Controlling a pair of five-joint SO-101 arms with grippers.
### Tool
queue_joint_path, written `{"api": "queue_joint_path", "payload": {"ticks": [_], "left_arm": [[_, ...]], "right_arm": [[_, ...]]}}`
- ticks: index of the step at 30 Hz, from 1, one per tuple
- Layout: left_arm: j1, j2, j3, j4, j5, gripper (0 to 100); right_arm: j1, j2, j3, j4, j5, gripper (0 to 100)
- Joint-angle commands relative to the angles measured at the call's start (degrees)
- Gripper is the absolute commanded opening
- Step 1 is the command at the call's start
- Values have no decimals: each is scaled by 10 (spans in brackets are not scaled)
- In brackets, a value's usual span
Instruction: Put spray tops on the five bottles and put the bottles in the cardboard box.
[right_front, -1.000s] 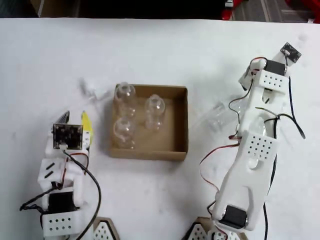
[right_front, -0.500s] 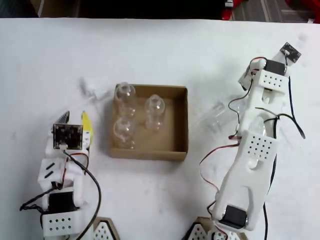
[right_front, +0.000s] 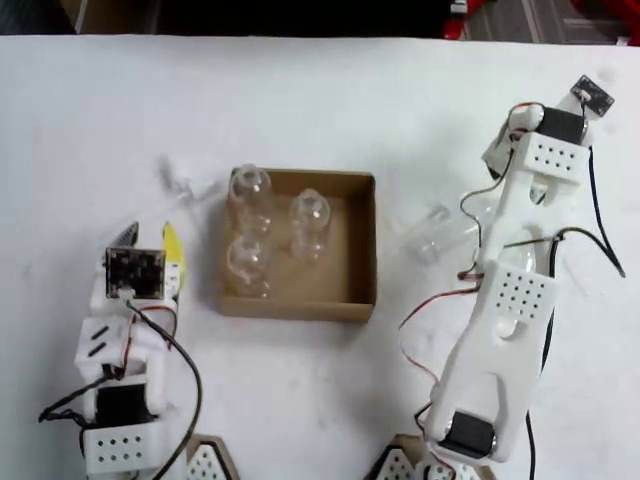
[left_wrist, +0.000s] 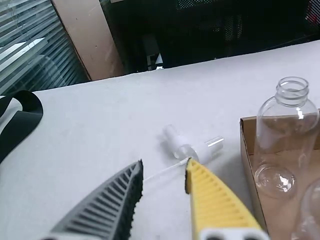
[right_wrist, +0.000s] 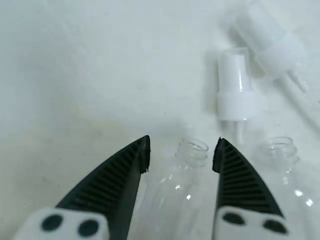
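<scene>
We note the right gripper (right_wrist: 181, 152) open over a capless bottle (right_wrist: 172, 200) lying on the counter (right_front: 300, 100) right of the cardboard box (right_front: 368, 245), long axis along the gripper, neck between the jaws.

White table (right_front: 300, 90), brown cardboard box (right_front: 366, 240), clear bottles (right_front: 309, 222), white spray top (right_wrist: 234, 87). Left gripper (left_wrist: 164, 165): 1 grey, 1 yellow ribbed finger. Right gripper (right_wrist: 183, 145): 2 black ribbed fingers.
</scene>
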Motion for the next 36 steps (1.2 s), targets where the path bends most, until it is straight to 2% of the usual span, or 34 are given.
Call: {"api": "queue_joint_path", "payload": {"ticks": [1, 4, 12, 18, 30, 36], "left_arm": [[-5, -5, -1, 7, -5, 131], [-5, -5, -1, 7, -5, 131], [-5, -5, -1, 7, -5, 131], [-5, -5, -1, 7, -5, 131], [-5, -5, -1, 7, -4, 131], [-5, -5, -1, 7, -4, 131]], "right_arm": [[2, 14, -23, 15, -40, 187], [8, 30, -23, 13, -95, 187], [21, 36, -23, 15, -99, 185], [15, 36, -23, 12, -103, 33], [15, 30, -24, 13, -101, 26], [20, -22, -76, 16, -97, 26]]}}
